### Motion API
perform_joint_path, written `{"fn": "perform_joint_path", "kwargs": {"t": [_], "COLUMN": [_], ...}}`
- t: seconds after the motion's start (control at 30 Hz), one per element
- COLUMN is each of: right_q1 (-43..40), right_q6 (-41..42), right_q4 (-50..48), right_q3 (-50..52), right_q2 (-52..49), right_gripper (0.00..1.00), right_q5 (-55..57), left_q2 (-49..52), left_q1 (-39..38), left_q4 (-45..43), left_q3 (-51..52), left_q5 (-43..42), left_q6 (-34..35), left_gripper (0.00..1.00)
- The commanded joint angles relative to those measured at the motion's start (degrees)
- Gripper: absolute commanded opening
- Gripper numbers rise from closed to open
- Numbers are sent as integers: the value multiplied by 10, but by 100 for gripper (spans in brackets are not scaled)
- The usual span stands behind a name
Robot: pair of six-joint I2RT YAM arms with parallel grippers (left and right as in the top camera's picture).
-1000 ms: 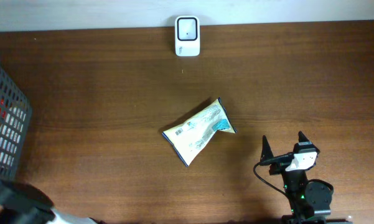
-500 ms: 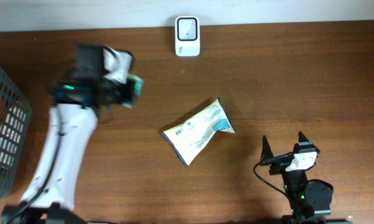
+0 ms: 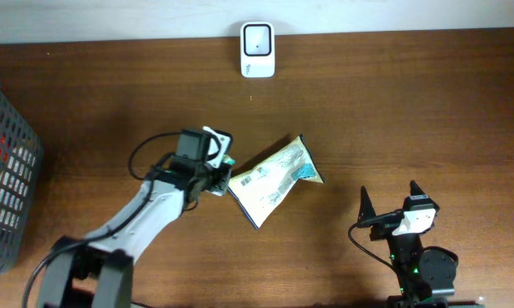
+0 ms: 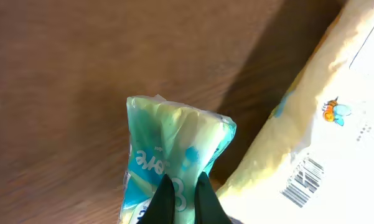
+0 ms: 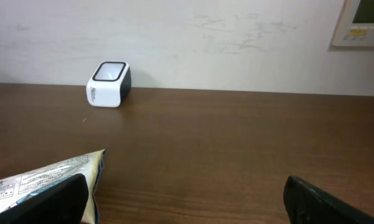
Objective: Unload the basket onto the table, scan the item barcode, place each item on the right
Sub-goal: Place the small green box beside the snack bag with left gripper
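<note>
**Overhead.** Near the centre of the desk (image 3: 410, 111), yellow packet (image 3: 278, 175) lying flat with barcode (image 3: 258, 177) up. At its 9 o'clock end, left jaws pressed together on a small teal sachet (image 3: 226, 160). At 12 o'clock by the far edge, white barcode scanner (image 3: 257, 50). At 9 o'clock, mesh basket (image 3: 8, 171). At 5 o'clock, right jaws spread and empty.

**Left wrist.** Sachet (image 4: 174, 149) pinched by one crumpled end only, just beside the yellow packet (image 4: 323, 112); contact between the two not discernible.

**Right wrist.** At 11 o'clock, scanner (image 5: 109, 84), well apart from the packet (image 5: 50, 177).

**Probable hazards.** Slippage of the sachet from so slight a pinch. Nudging of the yellow packet by the arm. Code creased or turned from the scanner window, hence no read.
</note>
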State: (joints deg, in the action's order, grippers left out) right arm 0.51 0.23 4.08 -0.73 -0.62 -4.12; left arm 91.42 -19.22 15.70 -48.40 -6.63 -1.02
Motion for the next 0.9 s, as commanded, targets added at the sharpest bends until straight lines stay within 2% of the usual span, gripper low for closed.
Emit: {"fn": "perform_joint_path", "kwargs": {"t": [0.0,0.2,0.43,0.53,0.6,0.73,0.83,0.87], "right_q1": [2,2,2,2,2,2,2,2], "right_q6": [1,1,1,1,1,1,1,1], "right_q4": [1,1,1,1,1,1,1,1], "right_q3": [4,4,4,4,4,4,4,4], "right_q2": [4,4,4,4,4,4,4,4], "right_gripper": [99,99,99,99,99,99,99,99], "right_q5": [-1,-1,-1,-1,-1,-1,-1,-1], "left_q2": [63,67,27,27,27,27,27,27], "left_q1": [-19,-36,-126,-129,-129,-129,-129,-129], "left_q4": [-30,-16,62,61,60,33,11,11], "left_q3": [4,1,-18,-18,-27,-79,-80,-80], "left_q5": [7,-11,-9,-5,12,73,81,81], "left_q6": [3,-10,-83,-83,-83,-83,-60,-59], "left_gripper": [0,0,0,11,12,6,3,5]}}
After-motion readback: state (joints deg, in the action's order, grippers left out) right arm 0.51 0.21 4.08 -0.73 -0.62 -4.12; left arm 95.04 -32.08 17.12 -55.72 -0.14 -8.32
